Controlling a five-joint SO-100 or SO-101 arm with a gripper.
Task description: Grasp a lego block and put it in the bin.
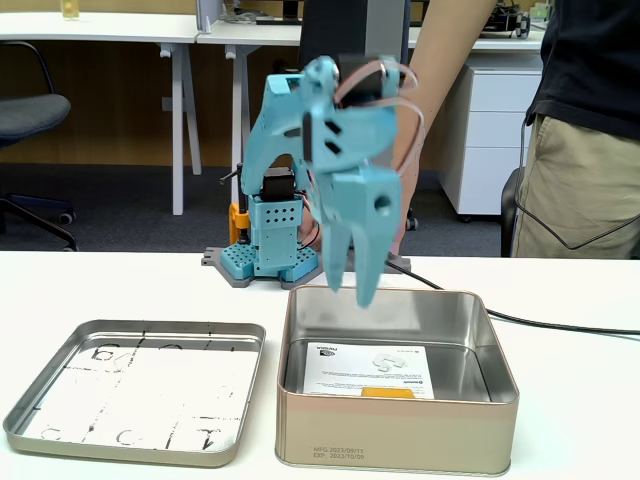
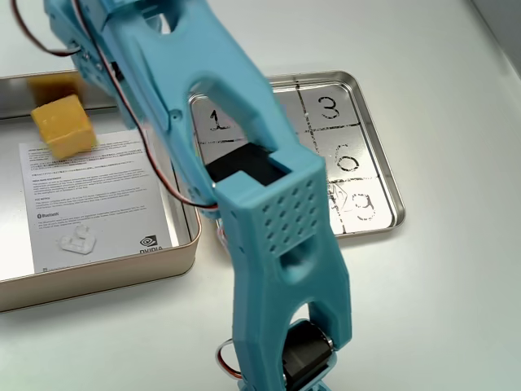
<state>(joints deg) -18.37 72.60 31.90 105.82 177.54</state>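
While the jaws (image 1: 352, 285) hang parted and empty, the lego block (image 2: 64, 126) lies in the bin (image 1: 497, 345).

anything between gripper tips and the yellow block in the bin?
Nothing solid: in a fixed view, the gripper hangs over the bin; the block lies on the label.

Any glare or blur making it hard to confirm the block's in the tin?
In a fixed view the lego block is sharp and evenly lit inside the bin, its reflection showing on the far wall. In the other fixed view only an orange sliver shows above the near wall, and the hand looks slightly soft; the shallow tray glares white.
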